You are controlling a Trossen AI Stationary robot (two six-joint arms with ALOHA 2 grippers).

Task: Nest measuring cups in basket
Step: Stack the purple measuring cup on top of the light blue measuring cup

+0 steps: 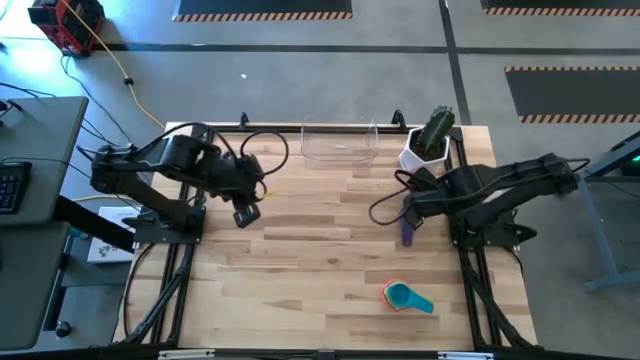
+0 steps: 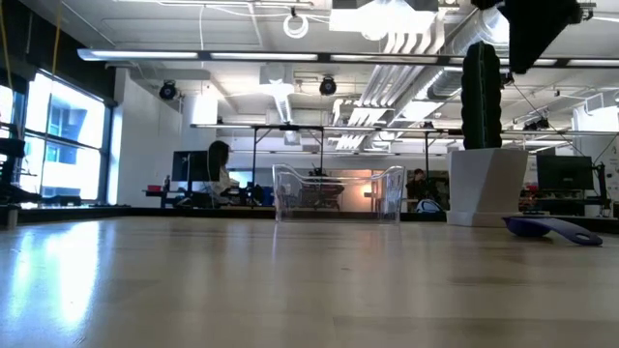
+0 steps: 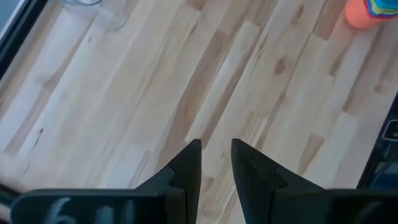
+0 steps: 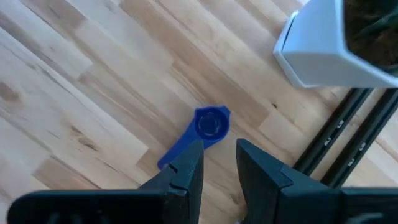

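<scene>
A small blue-violet measuring cup (image 4: 208, 124) lies on the wooden table, bowl up, near the right side (image 1: 407, 234); it also shows in the low view (image 2: 546, 227). My right gripper (image 4: 219, 152) hovers above it, pointing down, open by a narrow gap and holding nothing. A nested stack of measuring cups (image 1: 405, 297), teal on top and orange beneath, sits near the front right (image 3: 368, 11). The clear basket (image 1: 340, 145) stands at the far edge (image 2: 338, 193); no cup shows in it. My left gripper (image 1: 245, 215) hangs over bare table at the left, open (image 3: 216, 149).
A white angular pot with a green cactus (image 1: 428, 148) stands at the far right, beside the basket and close to my right arm (image 4: 336, 43). Black frame rails (image 4: 348, 137) run along the table's right edge. Bare wood (image 1: 320, 250) lies between the two arms.
</scene>
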